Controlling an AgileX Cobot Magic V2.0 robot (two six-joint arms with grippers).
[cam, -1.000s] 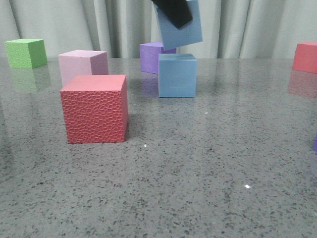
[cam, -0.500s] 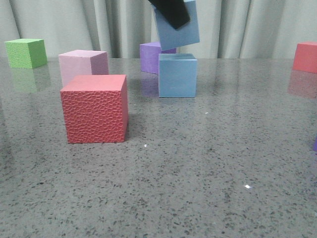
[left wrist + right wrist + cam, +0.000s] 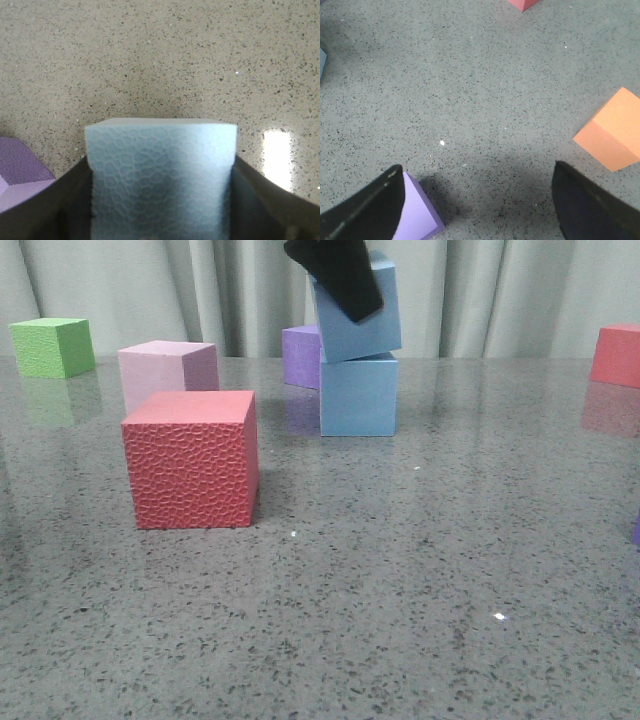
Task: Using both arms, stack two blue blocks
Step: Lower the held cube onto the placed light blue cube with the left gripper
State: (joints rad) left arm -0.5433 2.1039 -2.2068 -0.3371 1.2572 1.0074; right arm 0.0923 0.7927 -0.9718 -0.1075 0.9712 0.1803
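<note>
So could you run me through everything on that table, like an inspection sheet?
Surface: grey speckled stone table, glossy.
Job's things: upper pale blue foam cube, tilted, held on the lower pale blue foam cube.
Clutter: red textured cube, pale pink cube, green cube, purple cube, second red cube, orange cube.
Grippers: left pincer shut on the upper cube; right pincer open, holding nothing.
Cables: nothing seen.
Surroundings: grey curtain.

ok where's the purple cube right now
Front view: the purple cube sits at the table's far edge by the curtain, just left of and behind the stacked blue blocks.
</note>
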